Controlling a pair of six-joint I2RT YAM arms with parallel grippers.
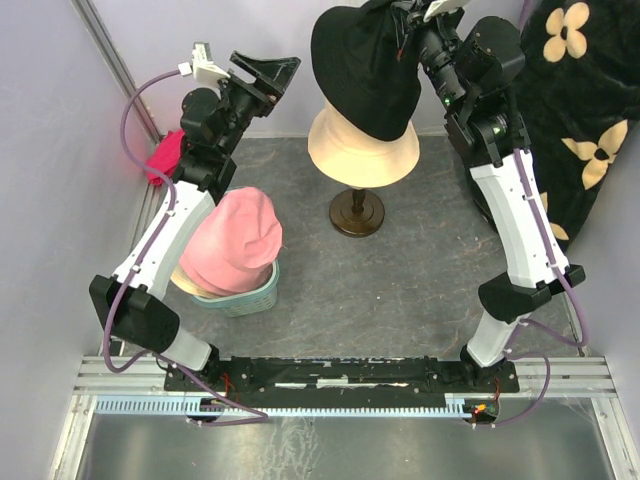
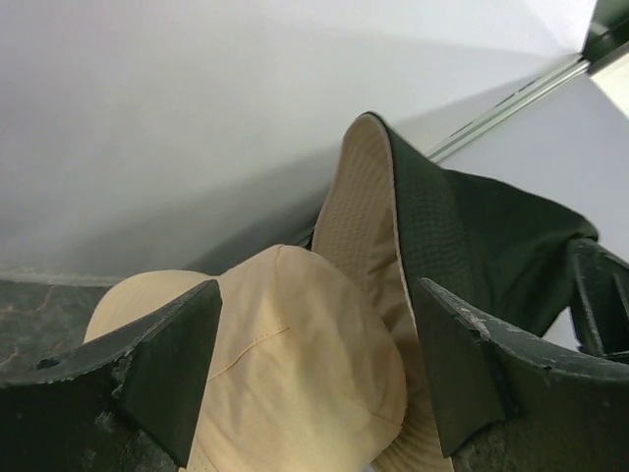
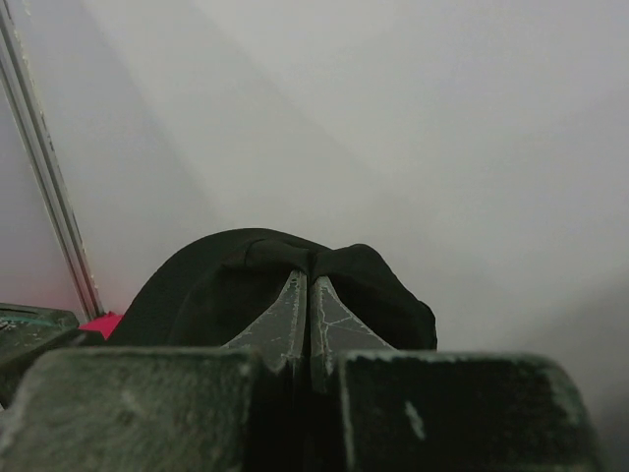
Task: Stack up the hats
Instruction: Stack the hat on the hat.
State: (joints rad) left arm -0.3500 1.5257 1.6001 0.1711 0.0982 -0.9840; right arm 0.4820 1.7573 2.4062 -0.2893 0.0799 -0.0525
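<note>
From above, the right gripper (image 1: 405, 35) pinches the black hat (image 1: 360, 75), which hangs over the beige hat (image 1: 362, 152) on its dark stand (image 1: 357, 212). The pink hat (image 1: 238, 240) sits in a teal basket (image 1: 258, 296). The left gripper (image 1: 262, 72) is raised and spread.

The left wrist view shows wide-apart fingers holding nothing, with the beige and black hats beyond them.

The right wrist view shows fingertips pressed together on black fabric.

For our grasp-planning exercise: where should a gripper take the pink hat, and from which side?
Pinch the crown top of the pink hat from above: the dome faces up, and its brim is buried in the teal basket beneath.
</note>
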